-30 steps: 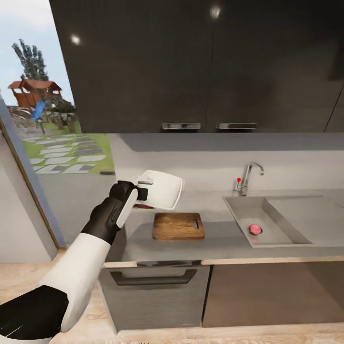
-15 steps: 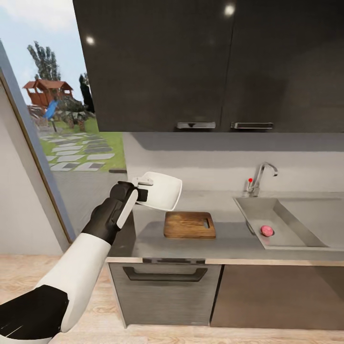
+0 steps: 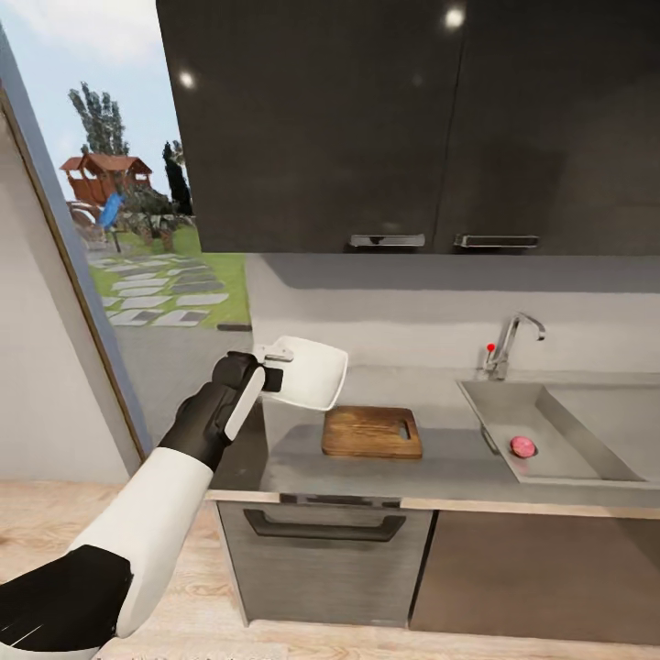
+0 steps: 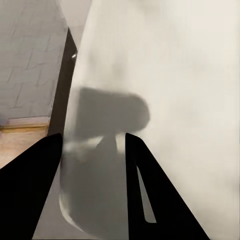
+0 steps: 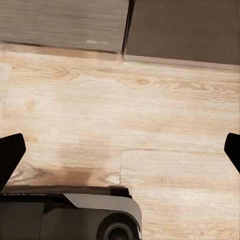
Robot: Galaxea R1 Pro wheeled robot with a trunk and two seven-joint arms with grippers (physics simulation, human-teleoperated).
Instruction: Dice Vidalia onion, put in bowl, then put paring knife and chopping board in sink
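the left gripper (image 3: 275,367) is clamped on the rim of the bowl (image 3: 312,374), holding it tilted in the air above the left end of the countertop (image 3: 440,463), its hollow turned toward the right and somewhat up; in the left wrist view the glossy white wall of the bowl (image 4: 170,100) sits right against the dark fingers (image 4: 150,195). the chopping board (image 3: 371,433) lies flat on the countertop just right of and nearer than the held bowl, its long axis running left to right and its handle slot at the right end. further right, the vidalia onion (image 3: 522,446) rests on the floor of the sink (image 3: 587,431), near the front wall, with the tap (image 3: 511,344) and its red knob at the far left corner of the basin. the onion lies well apart from the left gripper, off to its right past the board, so the right arm looks the better placed to fetch it once it comes up. the right gripper (image 5: 120,165) hangs low over the wooden floor (image 5: 150,115) in front of the cabinet fronts, fingertips spread wide with nothing between them. the paring knife cannot be made out. the likely next step is setting the bowl down flat on bare countertop beside the board.
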